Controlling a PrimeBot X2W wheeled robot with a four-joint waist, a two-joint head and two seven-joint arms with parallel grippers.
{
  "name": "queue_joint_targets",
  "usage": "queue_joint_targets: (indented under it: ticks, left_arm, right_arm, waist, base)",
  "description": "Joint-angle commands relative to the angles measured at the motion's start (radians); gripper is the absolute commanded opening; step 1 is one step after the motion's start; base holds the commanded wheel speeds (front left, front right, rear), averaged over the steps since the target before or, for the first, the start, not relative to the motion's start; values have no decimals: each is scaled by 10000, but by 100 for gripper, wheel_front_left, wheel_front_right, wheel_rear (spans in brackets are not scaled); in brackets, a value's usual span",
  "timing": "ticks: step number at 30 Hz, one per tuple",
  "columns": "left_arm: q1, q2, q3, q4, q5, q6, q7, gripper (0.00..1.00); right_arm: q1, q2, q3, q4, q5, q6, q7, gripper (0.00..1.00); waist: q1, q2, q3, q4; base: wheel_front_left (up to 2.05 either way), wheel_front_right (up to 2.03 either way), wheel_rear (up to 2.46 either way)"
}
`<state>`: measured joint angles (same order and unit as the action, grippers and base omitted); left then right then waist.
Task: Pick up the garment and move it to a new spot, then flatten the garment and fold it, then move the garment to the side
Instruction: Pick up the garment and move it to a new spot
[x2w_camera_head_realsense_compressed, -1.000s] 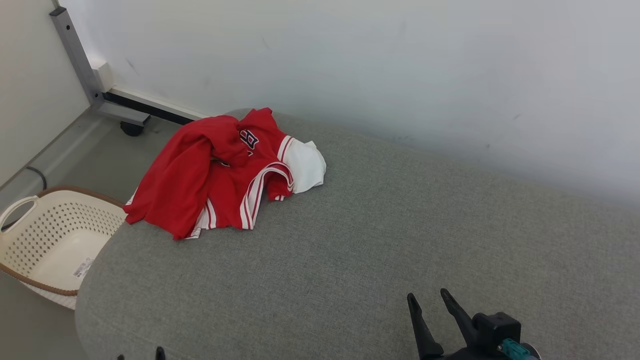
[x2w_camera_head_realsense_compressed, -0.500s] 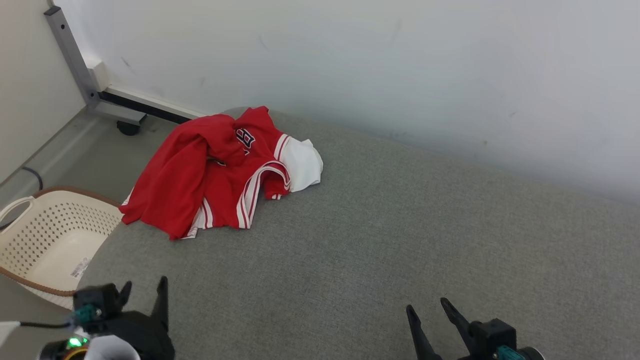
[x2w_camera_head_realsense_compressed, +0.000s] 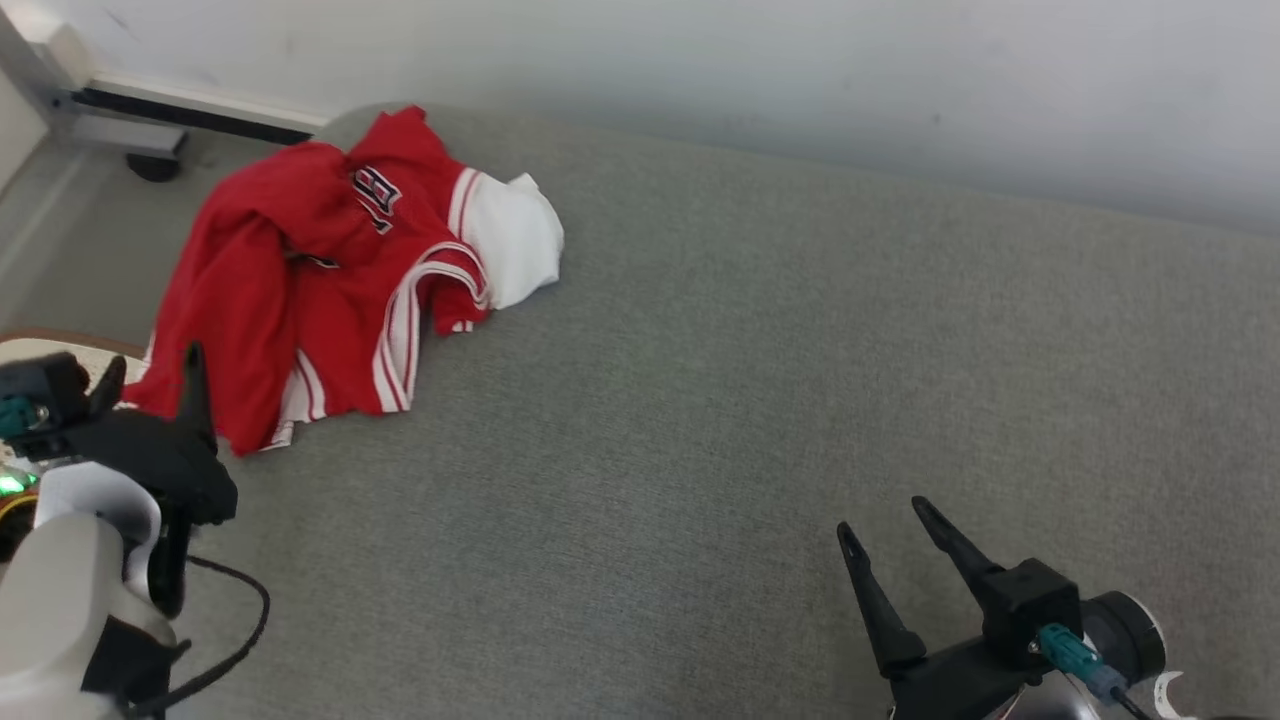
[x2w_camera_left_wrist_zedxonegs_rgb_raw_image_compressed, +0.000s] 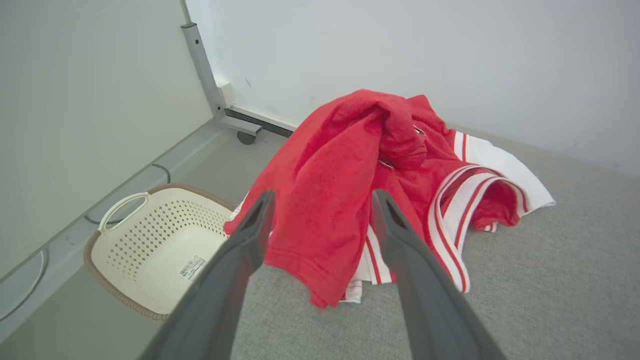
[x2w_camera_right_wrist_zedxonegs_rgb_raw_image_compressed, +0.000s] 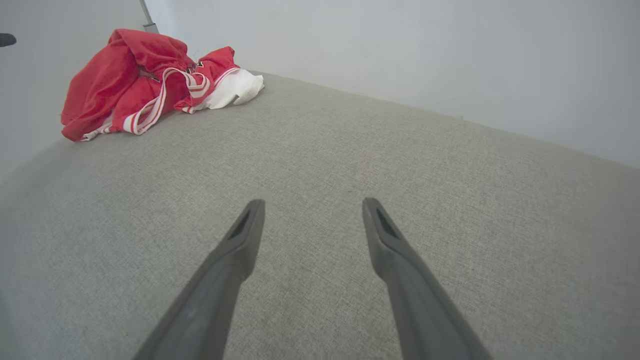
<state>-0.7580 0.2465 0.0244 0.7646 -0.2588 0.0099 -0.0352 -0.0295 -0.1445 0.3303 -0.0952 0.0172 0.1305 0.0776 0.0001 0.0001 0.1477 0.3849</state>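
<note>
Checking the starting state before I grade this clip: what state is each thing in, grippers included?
Garment: crumpled in a heap, unfolded, not held.
Basket: upright, nothing in it but a label.
Left gripper: open, empty, aimed at the garment.
Right gripper: open, empty, far from the garment.

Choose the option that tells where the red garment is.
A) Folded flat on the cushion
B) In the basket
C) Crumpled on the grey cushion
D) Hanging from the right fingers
C: the garment lies bunched at the left end of the cushion. The basket holds no cloth, and the right gripper is open and empty.
</note>
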Motion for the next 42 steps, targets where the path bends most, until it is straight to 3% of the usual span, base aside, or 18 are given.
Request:
queue_joint_targets:
  ticks: [1, 5, 14, 22, 23, 24, 25, 36, 42]
  left_arm:
    - [-367, 72, -50, 197, 53, -47, -119, 100]
    - [-1140, 363, -38, 708, 178, 235, -186, 100]
    - [-2296, 865, 402, 1994, 66, 1438, 181, 100]
    - [-2318, 1313, 465, 2692, 217, 2181, 236, 100]
    - [-2269, 1352, 448, 2767, 232, 2236, 207, 49]
    - [-2225, 1370, 405, 2830, 286, 2273, 155, 21]
    - [-2166, 1398, 380, 2898, 293, 2274, 131, 0]
    - [-1947, 1404, 110, 3158, 302, 2040, -543, 0]
    - [-1807, 1470, -3, 3175, 129, 1393, -369, 0]
  right_arm:
    - [37, -124, -62, -293, -131, 4, 54, 100]
    - [-9, -290, -42, -909, -151, 4, 194, 100]
    - [189, -222, -227, -1633, -230, 4, 654, 100]
    - [560, -187, -210, -1918, -331, 4, 812, 100]
    - [655, -186, -237, -1930, -325, 3, 812, 100]
    - [751, -201, -255, -1918, -324, 3, 815, 100]
    - [836, -222, -273, -1910, -308, -1, 811, 100]
    - [935, -248, -206, -1585, -132, -2, 541, 100]
    - [633, 0, 59, -1061, 94, 3, 252, 100]
  waist:
    - [-1, -1, 2113, -1703]
    - [-1, -1, 2591, -1911]
    - [-1, -1, 3277, -2230]
    - [-1, -1, 3400, -2423]
    - [-1, -1, 3384, -2446]
    - [-1, -1, 3360, -2461]
    - [-1, -1, 3328, -2474]
    - [-1, -1, 2765, -2296]
    - [-1, -1, 1757, -2330]
  base:
    - [0, 0, 0]
    - [0, 0, 0]
    - [0, 0, 0]
    - [0, 0, 0]
    - [0, 0, 0]
    - [0, 0, 0]
    - [0, 0, 0]
    - [0, 0, 0]
    - [0, 0, 0]
